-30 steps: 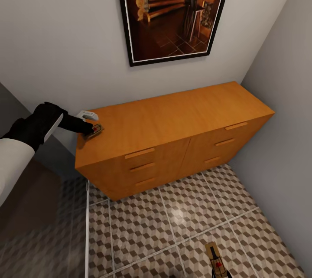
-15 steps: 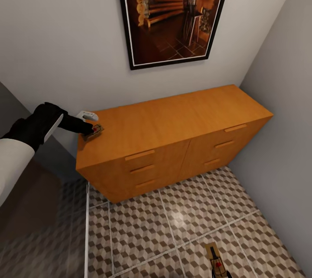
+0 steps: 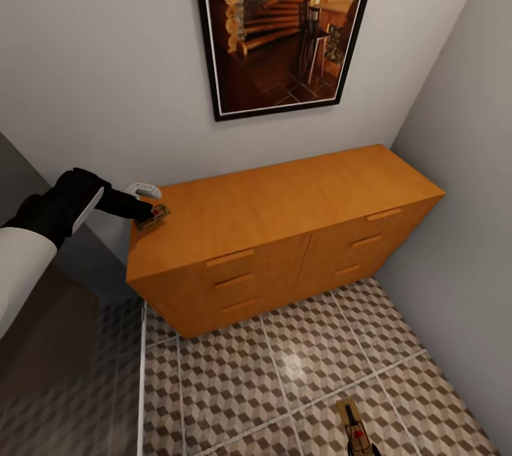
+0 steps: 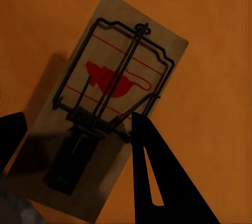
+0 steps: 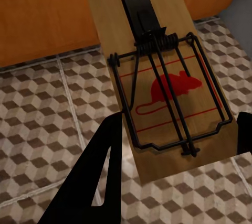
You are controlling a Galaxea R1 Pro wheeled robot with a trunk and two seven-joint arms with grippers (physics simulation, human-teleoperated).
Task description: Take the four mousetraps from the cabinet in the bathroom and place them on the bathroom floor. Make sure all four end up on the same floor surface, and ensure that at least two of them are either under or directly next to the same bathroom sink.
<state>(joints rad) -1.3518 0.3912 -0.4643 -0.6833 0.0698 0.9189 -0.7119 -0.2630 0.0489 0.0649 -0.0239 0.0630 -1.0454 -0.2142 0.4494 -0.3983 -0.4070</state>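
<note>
Left gripper: black left gripper [image 3: 151, 212] at the left of the head view, over the left end of the wide low orange-brown wooden cabinet [image 3: 284, 228]; in the left wrist view [image 4: 79, 129] its two dark fingers sit either side of the near end of a small flat tan wooden mousetrap [image 4: 107, 100], a narrow spread about as wide as the board; the board is held.
Mousetrap above cabinet: tan board with dark wire and red spot [image 3: 154, 215], held above the cabinet top near its left edge, at the gripper tips.
Right gripper: black right gripper [image 5: 178, 145] with fingers spread wide, one at each long edge of a second tan wooden mousetrap with red mouse print [image 5: 160, 72]; board spans the gap and hangs above the tiles, so it is held.
Second mousetrap, head view: shows at the bottom edge, right of centre [image 3: 355, 427], over the cube-pattern tiled bathroom floor [image 3: 249, 378].
Cabinet: against the back wall, six drawer fronts with slim bar handles, all closed.
White object: small pale item [image 3: 144, 190] just behind the left gripper at the cabinet's upper left corner; type unclear.
Framed picture: dark-framed print of a log interior [image 3: 284, 22] on the wall above the cabinet.
</note>
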